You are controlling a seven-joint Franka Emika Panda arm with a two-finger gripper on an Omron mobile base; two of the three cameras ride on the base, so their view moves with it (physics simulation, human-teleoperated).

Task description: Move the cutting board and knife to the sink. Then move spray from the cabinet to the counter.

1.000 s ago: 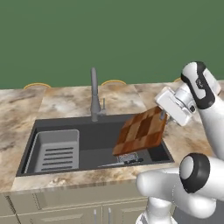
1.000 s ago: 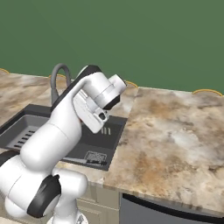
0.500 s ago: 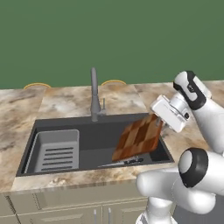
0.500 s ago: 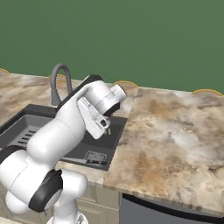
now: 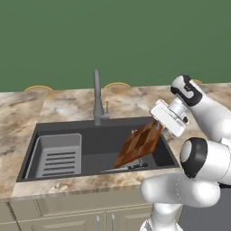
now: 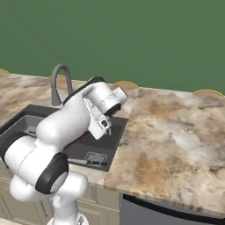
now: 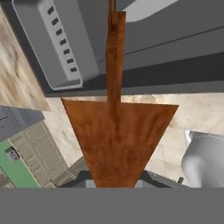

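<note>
Half done at best: my gripper (image 5: 155, 127) clamps the board (image 5: 139, 145), tilted over the sink (image 5: 103, 140); knife (image 5: 131, 167) already in; spray untouched.

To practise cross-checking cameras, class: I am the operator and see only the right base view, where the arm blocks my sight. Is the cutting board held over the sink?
Observer: Yes. The gripper is shut on the cutting board, which tilts with its lower end inside the sink.
Operator: Where is the knife?
Observer: The knife lies on the sink floor by the front wall, below the board's lower end.
Operator: And the basket?
Observer: The basket sits at the sink's left end, apart from the board.
</note>
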